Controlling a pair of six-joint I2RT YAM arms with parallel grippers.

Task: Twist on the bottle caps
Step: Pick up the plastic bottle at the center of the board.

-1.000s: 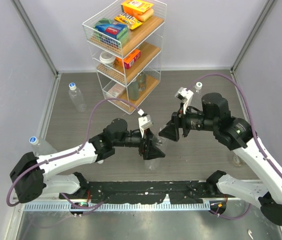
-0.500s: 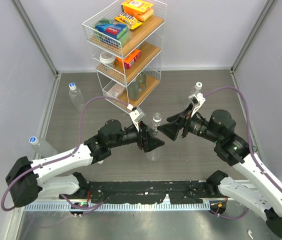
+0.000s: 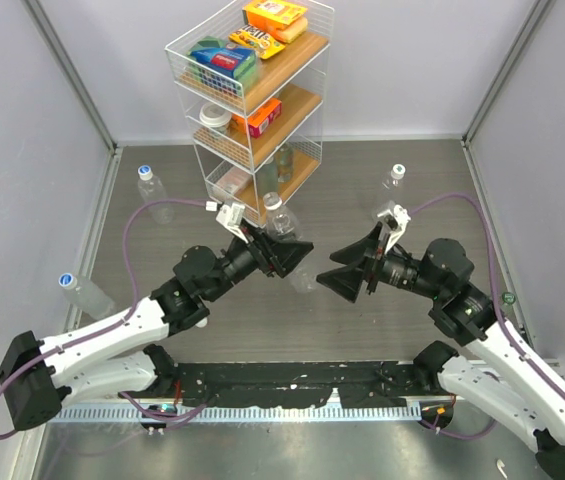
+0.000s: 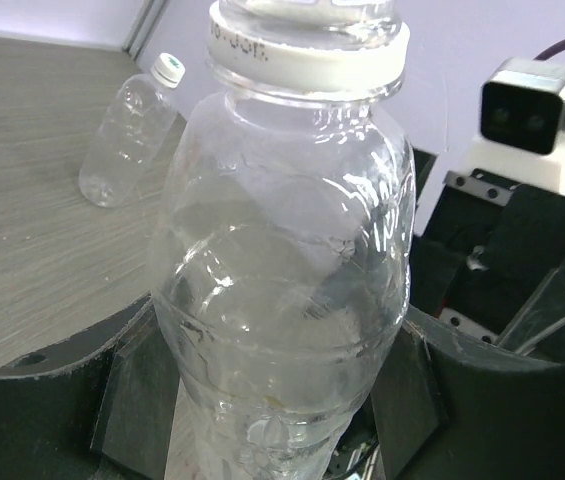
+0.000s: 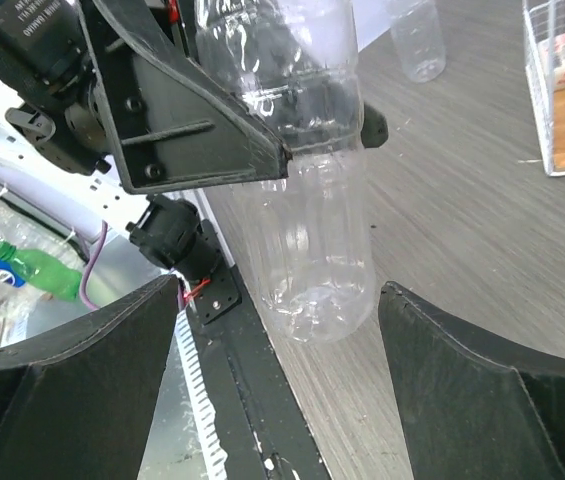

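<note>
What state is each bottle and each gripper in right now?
held bottle, no cap, only a white ring on its neck, gripped around the body.
left gripper, shut on the held bottle.
right gripper, open, empty, apart from the held bottle.
back-left bottle, upright, capped.
left-edge bottle, capped.
back-right bottle, upright, capped.

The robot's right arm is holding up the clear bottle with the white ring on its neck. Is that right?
Not quite. It is the left gripper that holds up the clear bottle with the white ring on its neck. The left wrist view shows the bottle clamped between that gripper's fingers. The right gripper is open, apart from the bottle.
</note>
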